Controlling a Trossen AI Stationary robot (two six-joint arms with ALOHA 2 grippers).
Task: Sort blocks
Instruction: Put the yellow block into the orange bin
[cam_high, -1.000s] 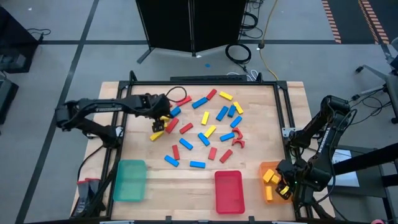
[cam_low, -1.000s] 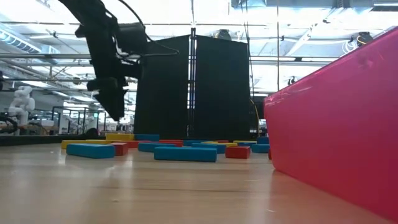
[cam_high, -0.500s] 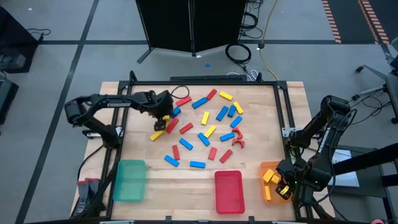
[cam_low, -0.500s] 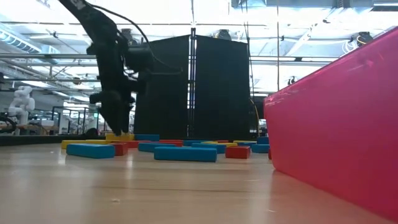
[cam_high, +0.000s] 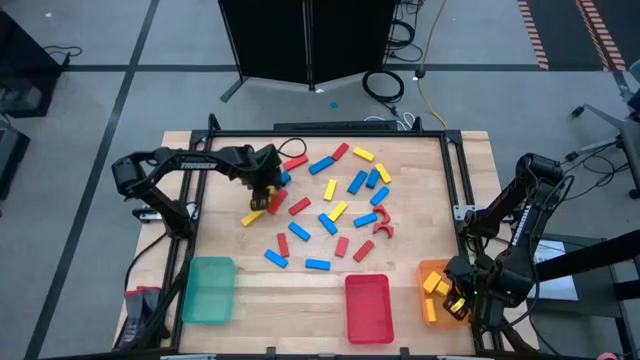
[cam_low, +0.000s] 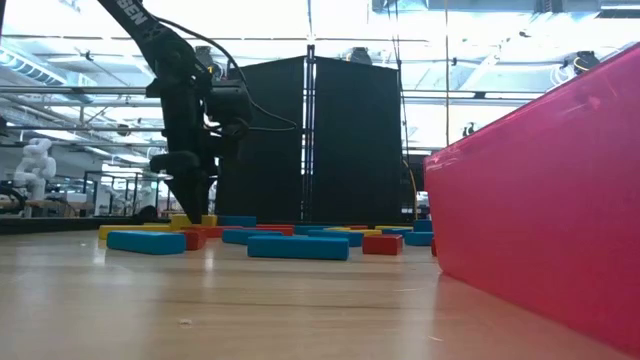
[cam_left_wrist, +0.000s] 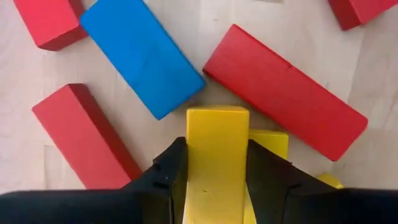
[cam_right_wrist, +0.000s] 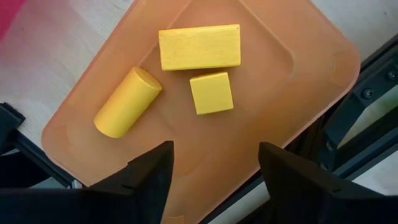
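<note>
Red, blue and yellow blocks (cam_high: 330, 210) lie scattered on the wooden table's far half. My left gripper (cam_high: 264, 188) points down over their left end. Its fingers are shut on a yellow block (cam_left_wrist: 216, 155), which lies between a blue bar (cam_left_wrist: 142, 56) and a long red bar (cam_left_wrist: 283, 90), beside another yellow piece (cam_left_wrist: 270, 144). In the low view, the left gripper (cam_low: 190, 203) reaches down to the yellow block (cam_low: 192, 220). My right gripper (cam_right_wrist: 214, 186) hangs open above the orange tray (cam_right_wrist: 298, 93) at the near right, which holds three yellow blocks (cam_right_wrist: 199, 47). My left gripper pinches the yellow block by its two long sides (cam_left_wrist: 194, 168), one finger (cam_left_wrist: 166, 177) on each side. The fingers come from above, pointing down, and lie across the block. The block sits low among the other blocks, level with them in the low view.
A green tray (cam_high: 210, 290) stands at the near left and a red tray (cam_high: 367, 307) at the near middle; it fills the low view's right side. A black metal frame (cam_high: 455, 180) borders the table. Bare wood lies between the blocks and the trays.
My left gripper has come down and gone a little toward the table's right edge, onto the yellow block at the pile's left end. The blocks lie where they were. My right arm has kept still.
</note>
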